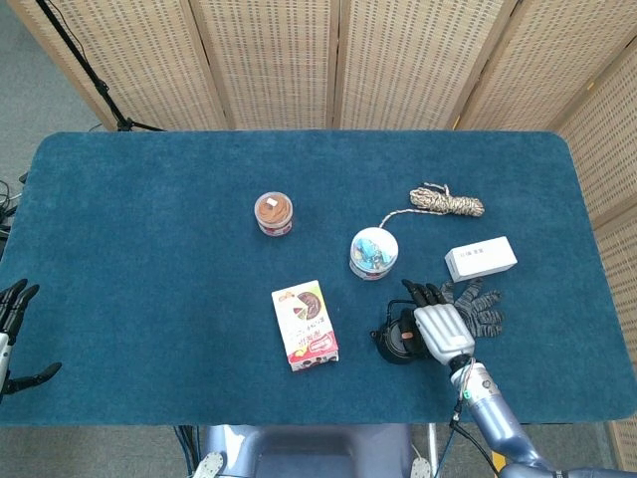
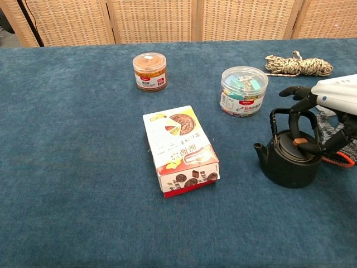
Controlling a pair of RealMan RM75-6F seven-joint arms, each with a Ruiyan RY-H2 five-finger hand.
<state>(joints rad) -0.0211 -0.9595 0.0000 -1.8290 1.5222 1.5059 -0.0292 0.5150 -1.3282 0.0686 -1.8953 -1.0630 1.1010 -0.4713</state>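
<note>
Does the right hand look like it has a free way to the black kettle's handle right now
Probably yes: the right hand is already over the black kettle, fingers at the lid's brown knob beneath its upright handle. Nothing stands between them; the grey glove lies behind.

Sitting on the blue cloth-covered table [image 1: 149, 219]: one black iron kettle [image 2: 290, 162], two round lidded tubs [image 2: 150, 71] [image 2: 244, 90], one printed snack carton [image 2: 179, 149], one white box [image 1: 480, 259], one coiled rope [image 1: 448, 202], one grey glove [image 1: 483, 307].

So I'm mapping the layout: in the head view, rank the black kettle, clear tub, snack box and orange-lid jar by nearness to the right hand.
1. black kettle, directly at the right hand, on its left
2. clear tub, behind it
3. snack box, further left
4. orange-lid jar, far back-left
</note>
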